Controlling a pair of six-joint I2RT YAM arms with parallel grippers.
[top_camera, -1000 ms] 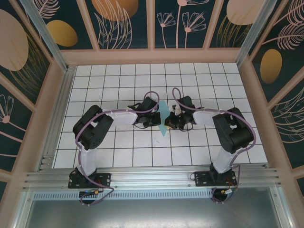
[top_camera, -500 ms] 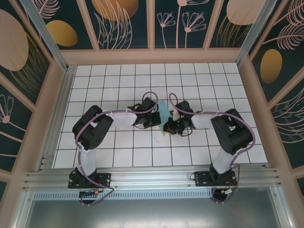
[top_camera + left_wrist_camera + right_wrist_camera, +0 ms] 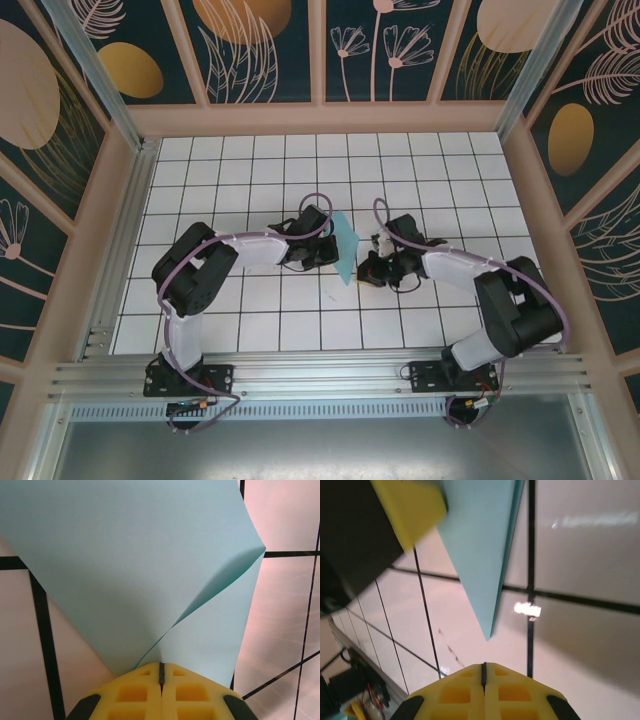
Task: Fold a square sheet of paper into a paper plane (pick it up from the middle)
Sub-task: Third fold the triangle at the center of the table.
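Observation:
The light teal paper, folded into a slim pointed paper plane (image 3: 345, 245), lies on the middle of the white grid table. My left gripper (image 3: 329, 251) is shut on its left side. In the left wrist view the paper plane (image 3: 140, 570) lies in two layers under the closed yellow jaws of the left gripper (image 3: 161, 671). My right gripper (image 3: 369, 269) sits just right of the plane, apart from it. In the right wrist view the right gripper (image 3: 483, 668) is shut with nothing in it, the plane's pointed tip (image 3: 481, 575) ahead, and a left gripper's yellow finger (image 3: 412, 510) at upper left.
The white tiled table (image 3: 250, 160) is boxed in by wooden frame posts and patterned walls (image 3: 320, 115). An aluminium rail (image 3: 320, 375) runs along the near edge by both arm bases. Open tiles lie behind and to either side of the grippers.
My right gripper has drawn back to the right, away from the paper plane, and its arm has swung outward. The left gripper stays in place on the plane.

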